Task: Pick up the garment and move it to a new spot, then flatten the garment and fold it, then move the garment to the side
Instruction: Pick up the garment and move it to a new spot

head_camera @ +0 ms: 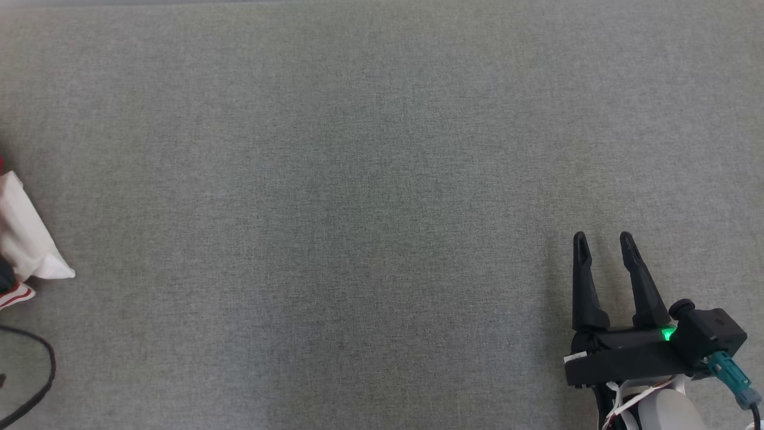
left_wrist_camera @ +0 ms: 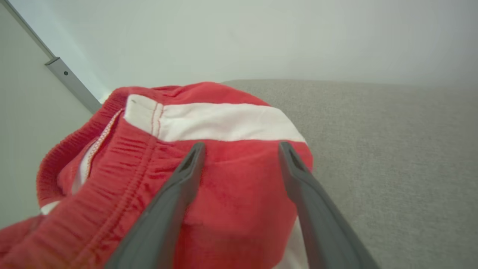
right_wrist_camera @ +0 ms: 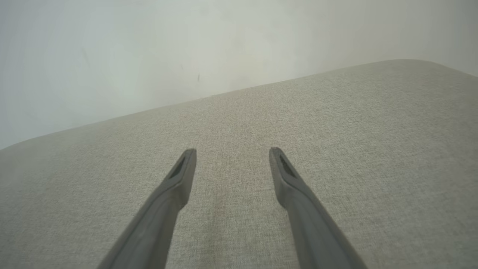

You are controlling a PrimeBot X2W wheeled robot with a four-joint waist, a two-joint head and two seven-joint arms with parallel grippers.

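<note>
Head view: a grey woven surface (head_camera: 358, 209) spans the frame. The garment (head_camera: 27, 239) lies at the far left edge, where a white fold and a sliver of red show; the rest is cut off by the frame. A dark cable (head_camera: 49, 370) curves below it at the lower left. The right gripper (head_camera: 603, 239) rests at the lower right, well apart from the garment, its two fingers spread and nothing between them.

Left wrist view: the left gripper (left_wrist_camera: 242, 149) points at the garment (left_wrist_camera: 231, 194), which is bunched into a red heap with a white band across its top and a ribbed, gathered hem on the view's left. The jaws stand wide and released, with red cloth showing between and beyond them. Whether the fingers (left_wrist_camera: 179, 186) touch the cloth cannot be told. A pale wall (left_wrist_camera: 261, 37) and a metal strip (left_wrist_camera: 71, 84) lie behind.

Right wrist view: the right gripper (right_wrist_camera: 231, 153) hangs over bare surface (right_wrist_camera: 373, 149), jaws released.
</note>
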